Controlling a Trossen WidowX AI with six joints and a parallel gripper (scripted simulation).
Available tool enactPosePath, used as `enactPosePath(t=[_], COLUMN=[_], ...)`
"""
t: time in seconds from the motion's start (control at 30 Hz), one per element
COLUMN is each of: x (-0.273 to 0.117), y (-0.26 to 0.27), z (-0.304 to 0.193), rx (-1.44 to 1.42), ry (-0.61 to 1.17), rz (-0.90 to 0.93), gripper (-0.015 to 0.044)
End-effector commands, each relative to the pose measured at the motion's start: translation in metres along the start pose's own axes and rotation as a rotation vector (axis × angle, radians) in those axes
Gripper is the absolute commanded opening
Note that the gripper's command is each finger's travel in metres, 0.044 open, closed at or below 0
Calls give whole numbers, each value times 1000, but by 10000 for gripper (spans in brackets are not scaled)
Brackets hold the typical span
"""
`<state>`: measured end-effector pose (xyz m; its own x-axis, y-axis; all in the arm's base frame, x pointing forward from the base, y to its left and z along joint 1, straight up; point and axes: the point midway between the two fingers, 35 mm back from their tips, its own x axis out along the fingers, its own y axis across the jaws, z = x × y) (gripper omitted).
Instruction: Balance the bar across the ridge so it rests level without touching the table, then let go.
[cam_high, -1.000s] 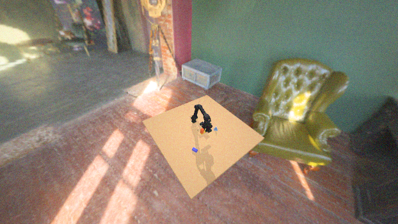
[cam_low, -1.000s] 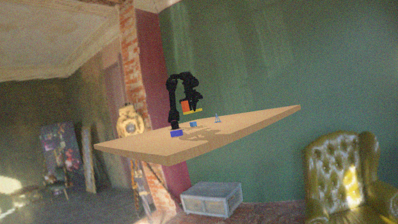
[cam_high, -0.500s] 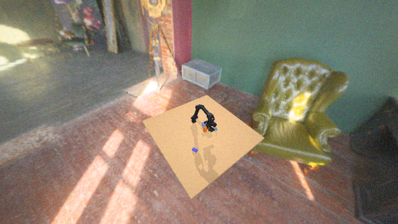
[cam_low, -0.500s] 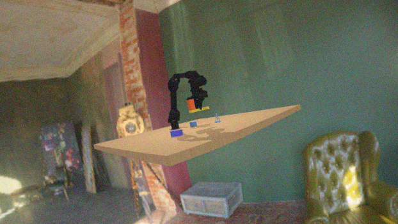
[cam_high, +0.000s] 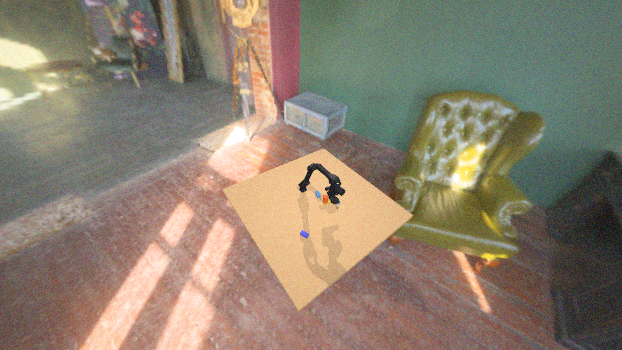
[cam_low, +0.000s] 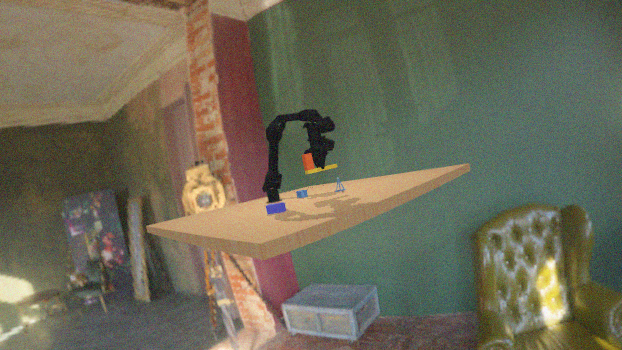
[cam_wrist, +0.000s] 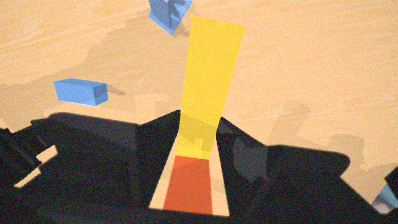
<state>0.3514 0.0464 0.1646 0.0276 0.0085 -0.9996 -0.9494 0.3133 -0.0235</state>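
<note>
A yellow bar (cam_low: 331, 166) (cam_wrist: 212, 70) is held above the table, slightly tilted in the exterior view. An orange-red block (cam_high: 325, 199) (cam_low: 308, 161) (cam_wrist: 188, 186) stands on one end of it. My gripper (cam_low: 321, 166) (cam_wrist: 199, 117) is shut on the bar, between the block and the bar's far end. A small blue ridge-like stand (cam_low: 340, 186) (cam_wrist: 170, 16) with a pointed top stands on the table. In the wrist view it lies just beyond the bar's far end, to the left. The bar does not touch it.
A light blue block (cam_high: 317, 193) (cam_low: 302, 193) (cam_wrist: 80, 93) lies on the wooden table (cam_high: 270, 210) (cam_low: 215, 230), left of the bar in the wrist view. A dark blue box (cam_high: 304, 233) (cam_low: 275, 208) also lies on the table. The arm's shadow falls across the table.
</note>
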Motion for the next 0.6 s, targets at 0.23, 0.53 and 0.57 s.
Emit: enactPosePath(t=[0.23,0.53,0.57], x=[-1,-1,-1], y=[11,23,25], z=[40,71,75], rx=[142,253,266], ry=[1,-2,-2], rz=[-2,0,0], gripper=[0,0,0])
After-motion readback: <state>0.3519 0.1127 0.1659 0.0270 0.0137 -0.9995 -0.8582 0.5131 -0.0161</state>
